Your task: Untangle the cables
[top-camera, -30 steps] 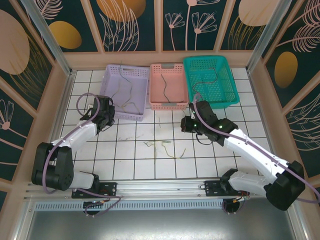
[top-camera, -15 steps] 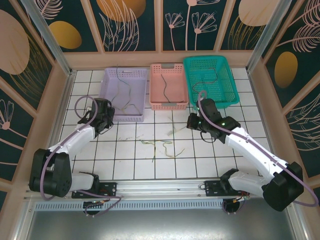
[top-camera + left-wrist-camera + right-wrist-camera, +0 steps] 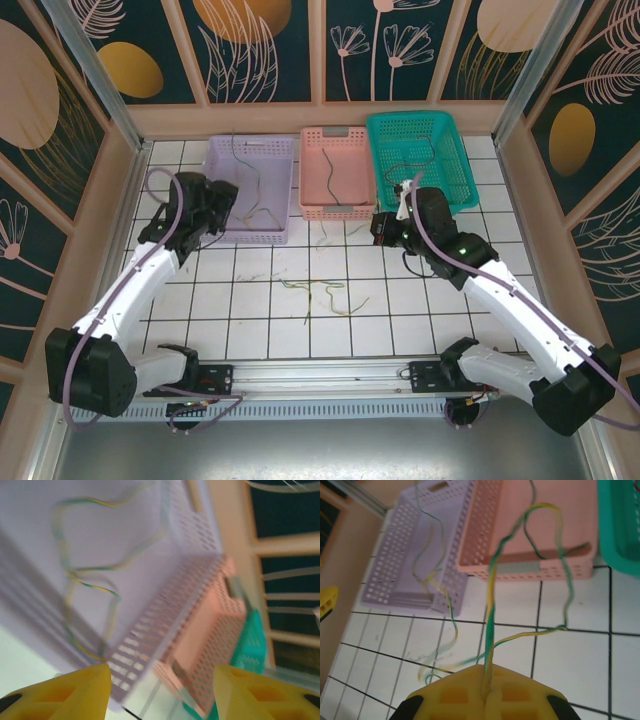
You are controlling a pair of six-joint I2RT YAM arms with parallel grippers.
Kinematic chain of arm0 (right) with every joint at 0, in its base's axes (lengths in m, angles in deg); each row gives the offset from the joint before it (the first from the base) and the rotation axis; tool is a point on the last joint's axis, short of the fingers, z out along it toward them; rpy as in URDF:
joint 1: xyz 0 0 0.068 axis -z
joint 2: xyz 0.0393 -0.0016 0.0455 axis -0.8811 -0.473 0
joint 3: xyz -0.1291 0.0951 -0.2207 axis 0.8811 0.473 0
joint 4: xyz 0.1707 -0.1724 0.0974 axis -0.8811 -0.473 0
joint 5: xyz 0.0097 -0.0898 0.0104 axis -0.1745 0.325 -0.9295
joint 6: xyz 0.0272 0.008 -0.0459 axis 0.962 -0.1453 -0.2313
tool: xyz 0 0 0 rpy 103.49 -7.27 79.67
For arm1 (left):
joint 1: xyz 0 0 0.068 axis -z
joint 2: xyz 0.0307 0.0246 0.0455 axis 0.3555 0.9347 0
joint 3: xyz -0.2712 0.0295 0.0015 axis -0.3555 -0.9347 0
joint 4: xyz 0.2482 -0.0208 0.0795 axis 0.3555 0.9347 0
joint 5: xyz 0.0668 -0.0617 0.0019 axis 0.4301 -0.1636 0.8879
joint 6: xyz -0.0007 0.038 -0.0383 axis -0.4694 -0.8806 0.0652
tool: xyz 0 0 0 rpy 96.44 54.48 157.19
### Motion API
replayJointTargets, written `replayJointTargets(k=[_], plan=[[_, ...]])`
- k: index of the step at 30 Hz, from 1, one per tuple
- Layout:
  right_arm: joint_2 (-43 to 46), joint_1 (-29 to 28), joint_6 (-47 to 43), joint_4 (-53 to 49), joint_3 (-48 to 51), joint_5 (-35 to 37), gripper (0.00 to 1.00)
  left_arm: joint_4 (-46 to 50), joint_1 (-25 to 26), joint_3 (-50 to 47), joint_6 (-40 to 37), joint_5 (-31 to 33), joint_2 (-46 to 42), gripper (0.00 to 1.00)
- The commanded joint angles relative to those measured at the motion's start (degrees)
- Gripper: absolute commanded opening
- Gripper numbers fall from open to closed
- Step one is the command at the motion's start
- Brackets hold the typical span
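White tiles cover the worktop [image 3: 250,330] I am running from afar, with three baskets ranged along its 12 o'clock edge. My left arm [image 3: 140,275] reaches to 11 o'clock. Its jaws stand open and empty above the near wall of the lilac basket [image 3: 262,236], the yellow fingers [image 3: 75,692] well apart. A green-and-yellow cable [image 3: 95,586] lies looped on that basket's floor, which I judge to be one strand already sorted.

My right arm [image 3: 510,295] stretches towards 12 o'clock, its jaws closed on a yellow-green cable [image 3: 490,610]. The cable is held just before the pink basket [image 3: 338,210], looping there and trailing back down to the tiles. Holding it high, I judge, lets its length slide clear of the knot.

The teal basket [image 3: 450,200], at 1 o'clock, holds a dark cable [image 3: 415,160]. A loose tangle [image 3: 320,295] of thin yellowish and green strands lies at the worktop's centre, between the two arms, not yet separated.
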State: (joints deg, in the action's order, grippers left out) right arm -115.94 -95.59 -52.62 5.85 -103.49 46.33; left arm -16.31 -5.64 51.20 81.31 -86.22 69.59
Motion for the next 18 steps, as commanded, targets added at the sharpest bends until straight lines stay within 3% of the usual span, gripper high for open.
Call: replayJointTargets(k=[1,8,18], plan=[[0.4,0.2,-3.7,4.1,-3.3,-3.7,0.00,3.7,5.4,4.8,-8.5,-8.1,1.8,0.59],[-2.8,0.2,-3.5,6.6,-6.7,-7.8,0.00,-0.3,13.7,5.7,-6.8,-8.7,4.4,0.64],[-4.0,-1.2,-1.7,8.5,-7.6,-10.9,0.00,-2.2,15.1,6.7,-8.6,-7.7,11.0,0.61]])
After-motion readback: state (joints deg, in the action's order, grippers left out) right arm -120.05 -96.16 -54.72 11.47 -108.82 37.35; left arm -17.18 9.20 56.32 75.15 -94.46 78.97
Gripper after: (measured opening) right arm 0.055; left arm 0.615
